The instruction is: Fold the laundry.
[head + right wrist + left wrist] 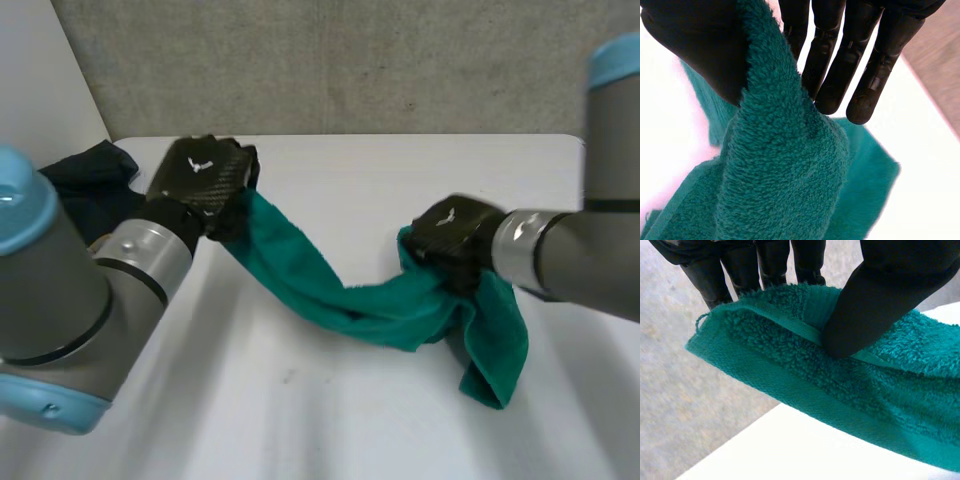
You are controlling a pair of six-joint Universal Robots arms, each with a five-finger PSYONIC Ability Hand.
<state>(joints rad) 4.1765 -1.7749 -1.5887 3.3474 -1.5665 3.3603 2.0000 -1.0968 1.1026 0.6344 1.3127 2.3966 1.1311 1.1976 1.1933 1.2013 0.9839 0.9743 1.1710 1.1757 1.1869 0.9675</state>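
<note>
Teal towel (330,290) is pinched by left hand (200,178) (thumb on hem) and right hand (455,232); dark cloth (95,170) at nine o'clock is partly hidden.

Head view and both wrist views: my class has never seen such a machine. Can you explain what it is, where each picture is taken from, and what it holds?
This is a robot with two arms at a white table, each ending in a black hand. The head view looks down from between the arms. The left hand and right hand each pinch a teal towel, which sags between them. Each wrist view looks along one hand's palm: thumb and fingers clamp the towel. A dark garment lies by the left arm.
</note>
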